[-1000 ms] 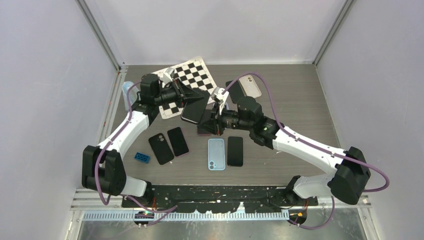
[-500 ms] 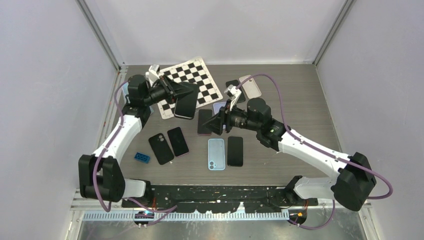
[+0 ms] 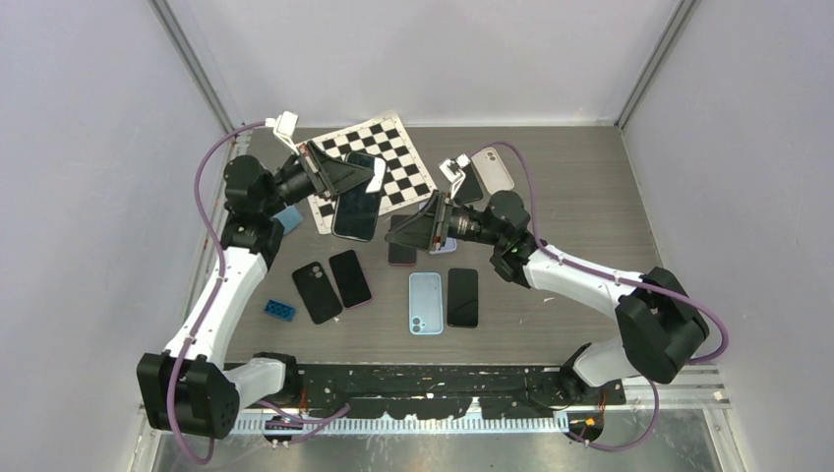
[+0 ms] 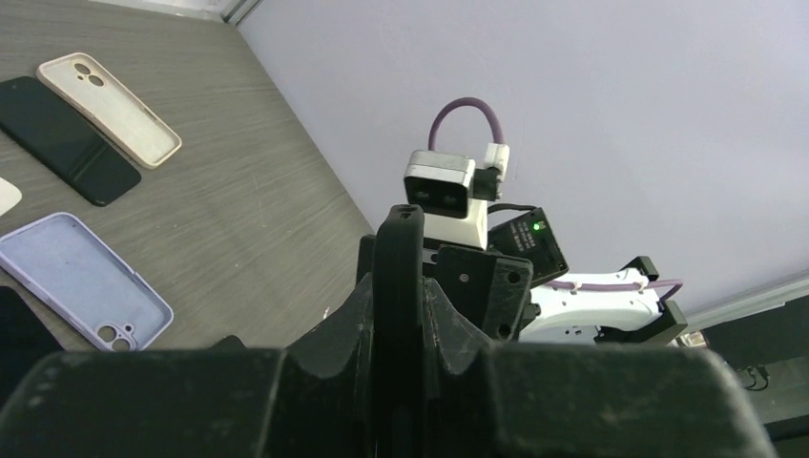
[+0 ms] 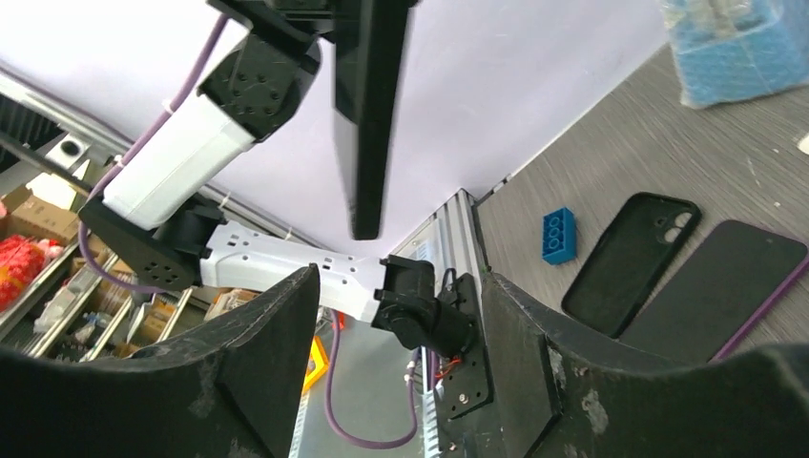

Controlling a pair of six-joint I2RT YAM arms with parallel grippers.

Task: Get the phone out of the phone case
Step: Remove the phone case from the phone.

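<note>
Two arms face each other over a grey table (image 3: 580,197). The left gripper (image 3: 366,177) is clamped on the upper end of a dark phone (image 3: 356,211), held clear of the surface over a checkerboard mat (image 3: 393,147), at ten o'clock from the table's middle. At the phone's three o'clock the right gripper (image 5: 396,286) stands with jaws spread, holding nothing. A lilac case (image 4: 81,277) lies hollow side up on the table. Whether the phone still wears a case cannot be made out.
</note>
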